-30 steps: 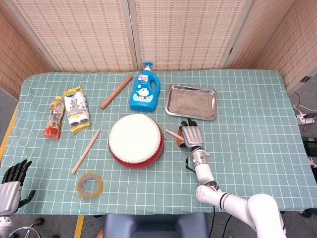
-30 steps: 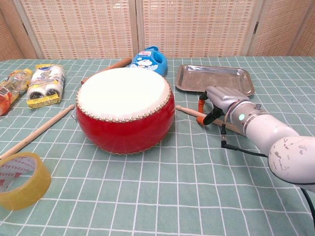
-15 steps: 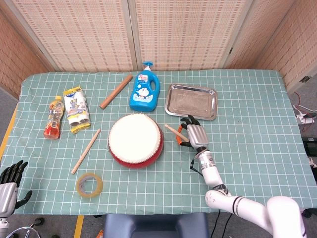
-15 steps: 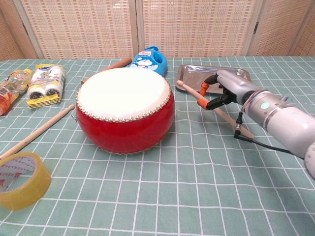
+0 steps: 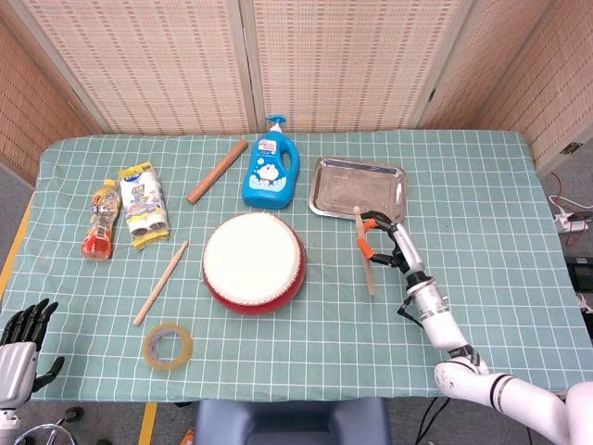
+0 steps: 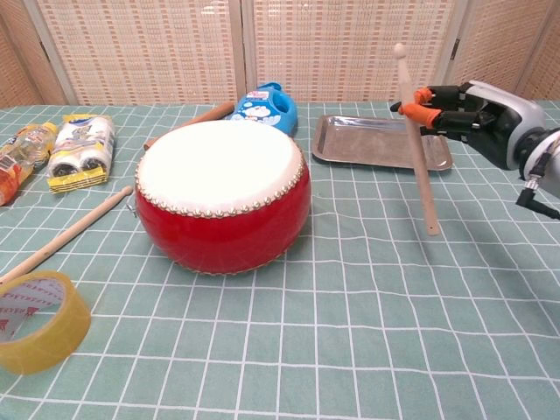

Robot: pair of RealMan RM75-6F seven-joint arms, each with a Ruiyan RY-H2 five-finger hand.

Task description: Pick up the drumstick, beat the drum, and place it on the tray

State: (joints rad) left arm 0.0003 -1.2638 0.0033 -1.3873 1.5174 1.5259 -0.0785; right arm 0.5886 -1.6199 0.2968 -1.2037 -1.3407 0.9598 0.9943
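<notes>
Right hand (image 6: pixel 477 109): pinching drumstick (image 6: pixel 415 140) near-upright above table | beside drum (image 6: pixel 222 194) | left hand (image 5: pixel 18 338): idle, apparently open

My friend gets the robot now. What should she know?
Right hand: pinches the wooden drumstick near its upper part, lifted clear of the table, nearly upright, rounded tip up.
Left hand: low at the table's near left corner, holding nothing, fingers apart.
Red drum with the white skin: mid-table, left of the raised stick, apart from it.
Shiny metal tray: behind the stick, nothing in it.
Done: stick picked up.
Left: swing it over to beat the drum skin, then lay it in the tray.
</notes>
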